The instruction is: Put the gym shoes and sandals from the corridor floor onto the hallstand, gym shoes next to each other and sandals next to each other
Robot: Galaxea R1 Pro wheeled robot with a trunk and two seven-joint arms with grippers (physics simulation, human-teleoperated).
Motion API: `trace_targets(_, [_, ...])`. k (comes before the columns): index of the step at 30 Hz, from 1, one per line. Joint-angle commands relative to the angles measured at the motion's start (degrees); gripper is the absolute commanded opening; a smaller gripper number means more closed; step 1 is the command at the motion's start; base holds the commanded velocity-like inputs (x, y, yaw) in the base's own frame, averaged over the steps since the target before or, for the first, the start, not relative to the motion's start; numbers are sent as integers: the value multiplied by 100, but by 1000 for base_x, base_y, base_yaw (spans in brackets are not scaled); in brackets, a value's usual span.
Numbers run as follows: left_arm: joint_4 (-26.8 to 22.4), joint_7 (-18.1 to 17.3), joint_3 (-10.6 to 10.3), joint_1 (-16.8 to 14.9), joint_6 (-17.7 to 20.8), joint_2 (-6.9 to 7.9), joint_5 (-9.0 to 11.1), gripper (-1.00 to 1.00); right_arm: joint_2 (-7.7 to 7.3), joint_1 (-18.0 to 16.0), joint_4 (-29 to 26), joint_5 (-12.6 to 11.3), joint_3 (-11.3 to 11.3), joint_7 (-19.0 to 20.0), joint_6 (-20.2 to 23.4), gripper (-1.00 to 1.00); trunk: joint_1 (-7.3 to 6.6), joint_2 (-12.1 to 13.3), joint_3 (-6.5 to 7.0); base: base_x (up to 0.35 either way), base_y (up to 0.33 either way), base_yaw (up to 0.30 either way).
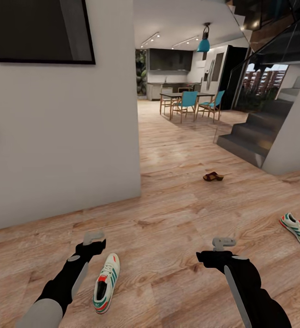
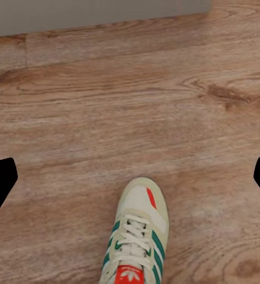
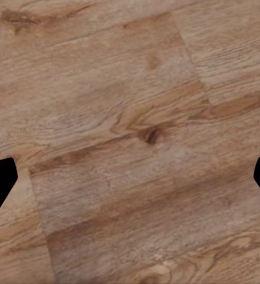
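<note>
Both sets of fingers released, empty: left gripper (image 1: 94,237) over gym shoe (image 1: 106,283) on corridor floor (image 1: 177,237); right gripper (image 1: 224,243) over bare planks.

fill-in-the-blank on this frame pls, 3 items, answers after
1. The white lace-up gym shoe with green stripes lies on the wood-plank ____.
2. That shoe lies nearest the ____ claw.
3. The dark-brown strappy sandal lies near the grey ____.

Answers: floor; left; stairs

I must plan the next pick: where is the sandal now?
In the head view the sandal lies on the corridor floor, far ahead and slightly right, near the foot of the stairs.
</note>
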Motion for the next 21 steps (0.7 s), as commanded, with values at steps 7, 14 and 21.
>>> trace_targets(7, [1,4,1,0,-23,1,0,100,1,0,0,-1,0,0,0,100,154,-283,-189,0,0,70])
trace_targets(14, [14,8,0,0,-45,-5,3,100,0,0,0,-1,0,2,0,100,308,-563,-376,0,0,70])
trace_targets(21, [18,9,0,0,-146,-8,8,100,-2,0,0,-1,-12,6,0,100,462,-844,-564,0,0,59])
